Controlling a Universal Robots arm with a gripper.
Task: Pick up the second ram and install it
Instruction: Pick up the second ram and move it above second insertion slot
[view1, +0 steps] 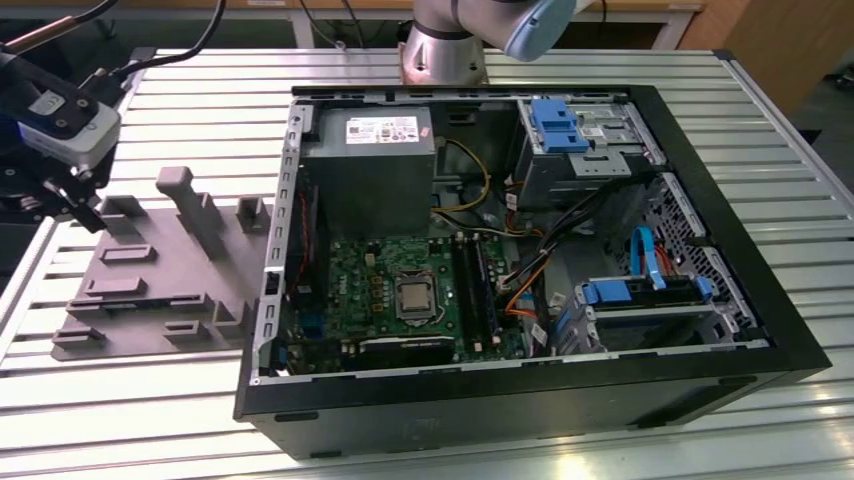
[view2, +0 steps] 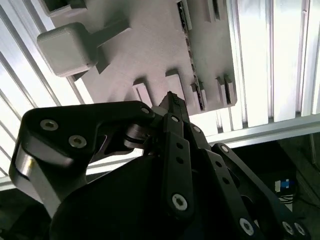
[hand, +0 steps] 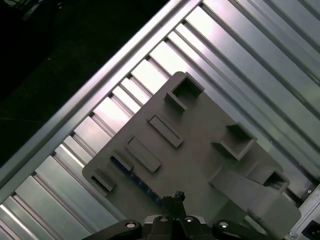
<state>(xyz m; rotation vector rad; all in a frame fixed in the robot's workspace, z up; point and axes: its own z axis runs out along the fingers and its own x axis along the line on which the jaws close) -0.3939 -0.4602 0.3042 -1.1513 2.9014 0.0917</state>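
Note:
My gripper (view1: 78, 205) hangs at the exterior view's left, over the far corner of the grey moulded fixture plate (view1: 160, 290). In both wrist views its fingertips (view2: 172, 100) meet in a single narrow point (hand: 177, 196) with nothing between them. The second ram (hand: 136, 179) stands on edge in a slot of the plate (hand: 200, 150), a thin dark blue-green strip near the plate's edge. In the second wrist view the ram (view2: 191, 57) runs just beside the gripper's tip, apart from it. The long black motherboard slots (view1: 474, 290) lie inside the open computer case.
The open black computer case (view1: 534, 410) lies on the slatted aluminium table (view1: 160, 390), to the exterior view's right of the plate. Upright posts (view1: 180, 195) rise from the plate beside the gripper. The table's edge (hand: 100, 85) and dark floor lie close by.

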